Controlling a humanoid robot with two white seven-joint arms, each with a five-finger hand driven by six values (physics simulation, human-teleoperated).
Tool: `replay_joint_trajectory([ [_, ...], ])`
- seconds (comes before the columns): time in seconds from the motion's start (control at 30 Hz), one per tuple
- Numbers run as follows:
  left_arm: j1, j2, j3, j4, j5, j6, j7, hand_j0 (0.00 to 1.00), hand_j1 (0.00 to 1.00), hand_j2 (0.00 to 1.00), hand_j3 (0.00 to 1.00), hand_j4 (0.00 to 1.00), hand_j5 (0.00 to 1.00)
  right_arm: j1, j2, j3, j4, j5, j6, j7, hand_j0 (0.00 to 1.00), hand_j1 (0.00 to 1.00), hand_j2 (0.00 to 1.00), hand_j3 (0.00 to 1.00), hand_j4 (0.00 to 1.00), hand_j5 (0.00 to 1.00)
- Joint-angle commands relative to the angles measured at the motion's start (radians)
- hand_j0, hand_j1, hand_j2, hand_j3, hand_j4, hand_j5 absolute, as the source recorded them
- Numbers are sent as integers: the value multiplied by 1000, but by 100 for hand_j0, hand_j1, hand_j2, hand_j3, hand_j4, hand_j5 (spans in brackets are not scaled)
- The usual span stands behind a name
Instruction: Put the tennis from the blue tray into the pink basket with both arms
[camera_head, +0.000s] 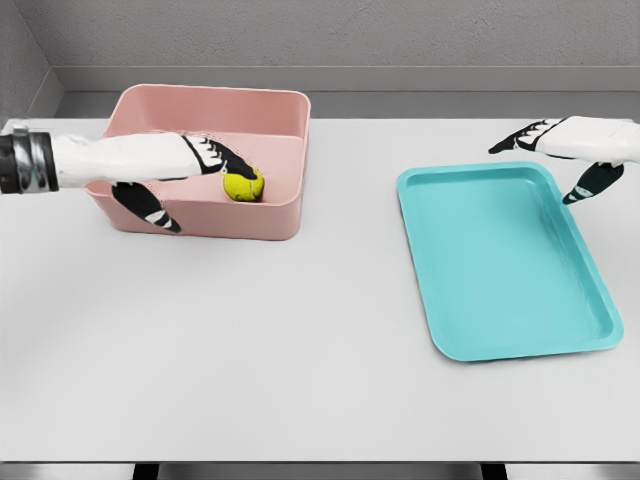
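Note:
A yellow-green tennis ball (243, 186) lies inside the pink basket (200, 225) at the table's back left, near the basket's right wall. My left hand (212, 196) reaches over the basket from the left. Its fingers are spread, with the fingertips just above the ball and the thumb hanging down well apart from it. The blue tray (500, 260) sits on the right with nothing in it. My right hand (535, 172) hovers over the tray's far right corner, fingers spread and holding nothing.
The white table (300, 350) stretches between basket and tray and towards the front edge. A grey wall runs behind the table.

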Motion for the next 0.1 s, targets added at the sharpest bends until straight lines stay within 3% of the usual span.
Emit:
replay_joint_trajectory([
  [0.0, 0, 46, 15, -35, 11, -1, 1, 100, 100, 100, 100, 100, 100, 0, -3, -1, 0, -6, 3, 0, 100, 100, 100, 100, 100, 100],
  [0.07, 2, 50, 13, -35, 9, -1, 1, 100, 100, 100, 100, 100, 100, 0, -8, -1, 0, -6, 3, 0, 100, 100, 100, 100, 100, 100],
])
